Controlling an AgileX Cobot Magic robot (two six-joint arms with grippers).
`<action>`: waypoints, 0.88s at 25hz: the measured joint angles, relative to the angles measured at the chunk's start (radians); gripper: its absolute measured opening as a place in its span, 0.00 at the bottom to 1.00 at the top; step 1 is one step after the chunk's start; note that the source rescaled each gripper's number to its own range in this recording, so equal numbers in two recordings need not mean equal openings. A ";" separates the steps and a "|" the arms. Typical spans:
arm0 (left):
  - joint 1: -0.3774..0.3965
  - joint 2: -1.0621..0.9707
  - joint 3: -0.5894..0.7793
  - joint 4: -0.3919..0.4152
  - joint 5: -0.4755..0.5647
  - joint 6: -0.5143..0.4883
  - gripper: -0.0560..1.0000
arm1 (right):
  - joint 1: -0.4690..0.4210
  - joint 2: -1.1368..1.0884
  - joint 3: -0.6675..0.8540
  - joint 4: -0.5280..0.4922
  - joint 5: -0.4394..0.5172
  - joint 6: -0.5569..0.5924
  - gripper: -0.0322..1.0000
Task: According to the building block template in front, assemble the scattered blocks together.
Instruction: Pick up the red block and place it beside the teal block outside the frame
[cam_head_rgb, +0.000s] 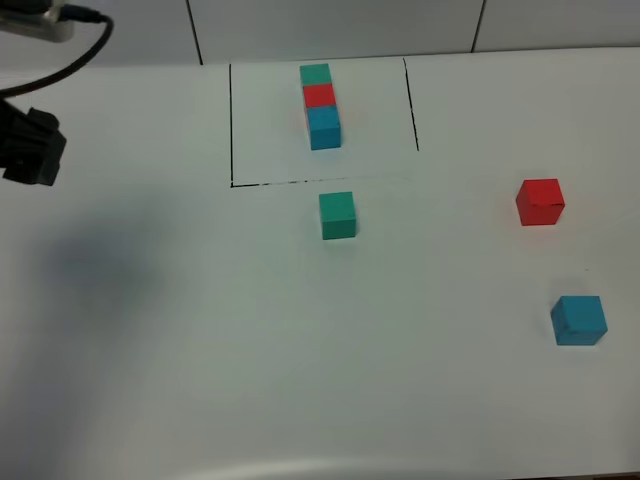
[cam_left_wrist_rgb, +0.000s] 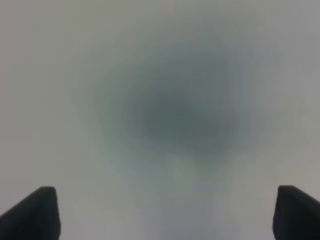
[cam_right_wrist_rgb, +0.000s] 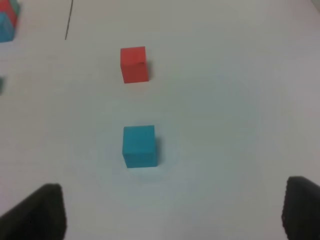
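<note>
The template (cam_head_rgb: 320, 105) is a green, red, blue row inside thin black lines at the back middle. Its edge shows in the right wrist view (cam_right_wrist_rgb: 6, 22). The loose green cube (cam_head_rgb: 337, 215) sits just in front of the frame's front line. The red cube (cam_head_rgb: 540, 202) lies at the right and the blue cube (cam_head_rgb: 579, 320) nearer the front right. In the right wrist view my right gripper (cam_right_wrist_rgb: 170, 215) is open, with the blue cube (cam_right_wrist_rgb: 139, 146) just ahead of it and the red cube (cam_right_wrist_rgb: 134, 64) beyond. My left gripper (cam_left_wrist_rgb: 162, 215) is open over bare table.
The left arm (cam_head_rgb: 30, 145) hangs at the far left with a cable above it and casts a soft shadow on the white table (cam_head_rgb: 200, 350). The right arm is out of the high view. A grey tiled wall runs along the back.
</note>
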 joint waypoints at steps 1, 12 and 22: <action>0.000 -0.052 0.029 0.000 -0.005 -0.013 0.82 | 0.000 0.000 0.000 0.000 0.000 0.000 0.76; 0.000 -0.588 0.320 -0.017 -0.005 -0.083 0.88 | 0.000 0.000 0.000 0.000 0.000 0.000 0.76; 0.000 -0.948 0.547 -0.190 0.010 -0.036 0.88 | 0.000 0.000 0.000 0.000 0.000 0.000 0.76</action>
